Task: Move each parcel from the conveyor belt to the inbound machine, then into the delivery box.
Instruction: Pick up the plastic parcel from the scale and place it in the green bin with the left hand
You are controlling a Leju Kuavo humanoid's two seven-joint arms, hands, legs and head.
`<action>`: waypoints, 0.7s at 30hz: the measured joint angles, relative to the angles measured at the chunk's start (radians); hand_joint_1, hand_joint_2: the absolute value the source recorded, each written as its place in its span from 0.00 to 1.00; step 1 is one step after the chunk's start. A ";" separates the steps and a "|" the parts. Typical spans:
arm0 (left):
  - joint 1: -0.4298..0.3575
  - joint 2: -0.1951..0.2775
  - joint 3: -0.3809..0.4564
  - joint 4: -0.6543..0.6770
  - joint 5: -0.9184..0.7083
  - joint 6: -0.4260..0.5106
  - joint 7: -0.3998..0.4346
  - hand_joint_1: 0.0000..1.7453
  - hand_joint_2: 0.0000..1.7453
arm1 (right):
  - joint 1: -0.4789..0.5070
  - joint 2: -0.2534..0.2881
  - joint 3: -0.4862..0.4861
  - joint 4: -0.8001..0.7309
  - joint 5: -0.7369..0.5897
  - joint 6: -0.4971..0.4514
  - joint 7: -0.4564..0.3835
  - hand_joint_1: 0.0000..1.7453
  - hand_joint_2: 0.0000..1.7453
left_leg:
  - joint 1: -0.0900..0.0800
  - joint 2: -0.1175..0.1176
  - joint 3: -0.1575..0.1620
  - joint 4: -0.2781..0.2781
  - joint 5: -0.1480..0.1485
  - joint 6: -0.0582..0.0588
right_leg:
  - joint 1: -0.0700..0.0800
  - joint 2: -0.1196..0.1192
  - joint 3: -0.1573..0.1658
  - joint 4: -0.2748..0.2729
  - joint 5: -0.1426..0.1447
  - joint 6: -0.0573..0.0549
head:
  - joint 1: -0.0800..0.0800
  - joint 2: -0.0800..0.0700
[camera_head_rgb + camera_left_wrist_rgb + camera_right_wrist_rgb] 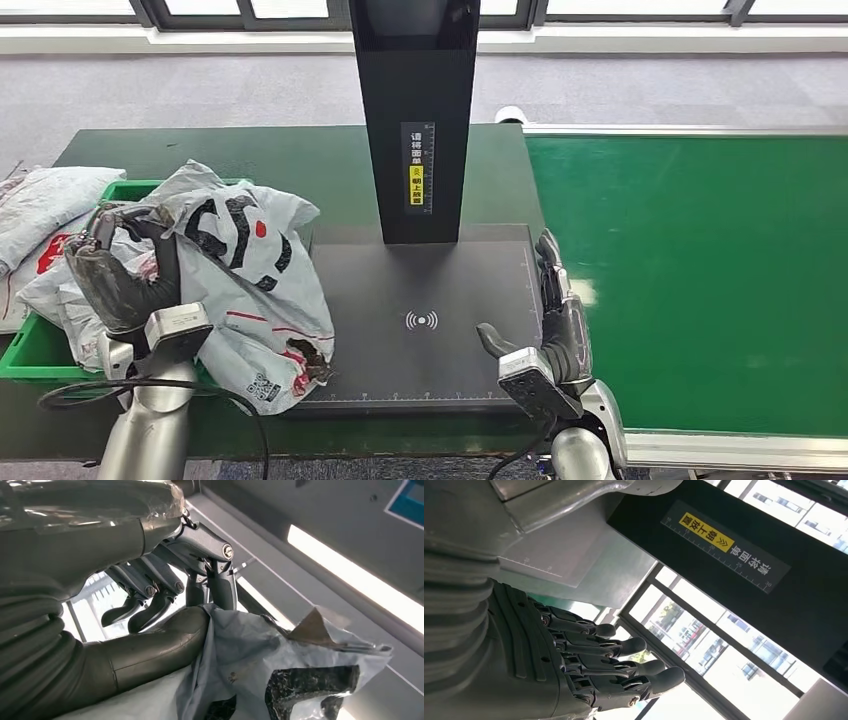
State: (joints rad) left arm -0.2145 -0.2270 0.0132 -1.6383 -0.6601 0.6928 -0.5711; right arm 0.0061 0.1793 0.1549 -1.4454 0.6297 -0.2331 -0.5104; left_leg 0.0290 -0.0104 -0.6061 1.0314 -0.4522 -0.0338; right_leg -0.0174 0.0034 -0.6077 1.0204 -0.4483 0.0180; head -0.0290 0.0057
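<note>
Grey parcel (crumpled), left hand gripping

Ahead of you, grey carpet runs to a white sill under dark-framed windows; bright daylight's pouring through the glass.

Both forearms are smooth silver tubes ending in boxy grey wrist blocks. The left robot hand wears a dark, glossy covering; a black cable loops at its wrist. The right robot hand has dark, segmented fingers with small screws at the knuckles and a grey ribbed cover behind them.
</note>
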 joint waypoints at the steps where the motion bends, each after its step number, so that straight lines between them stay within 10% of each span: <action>1: -0.008 0.001 0.012 0.001 -0.004 0.000 0.003 1.00 1.00 | 0.000 0.000 0.000 0.000 0.000 0.000 0.000 0.00 1.00 | 0.000 0.000 0.000 0.000 0.000 0.000 | 0.000 0.000 0.000 0.000 0.000 0.000 | 0.000 0.000; 21: -0.097 0.011 0.092 0.051 -0.039 0.003 0.016 1.00 1.00 | 0.000 0.000 0.000 0.000 -0.001 -0.003 0.016 0.00 1.00 | 0.000 0.000 0.000 0.000 0.000 0.000 | 0.000 0.000 0.000 0.000 0.000 0.000 | 0.000 0.000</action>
State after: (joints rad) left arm -0.3114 -0.2158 0.1049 -1.5870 -0.6993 0.6958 -0.5551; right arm 0.0057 0.1793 0.1545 -1.4458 0.6287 -0.2365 -0.4944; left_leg 0.0290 -0.0104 -0.6060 1.0314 -0.4519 -0.0337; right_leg -0.0174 0.0035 -0.6079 1.0204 -0.4481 0.0180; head -0.0290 0.0058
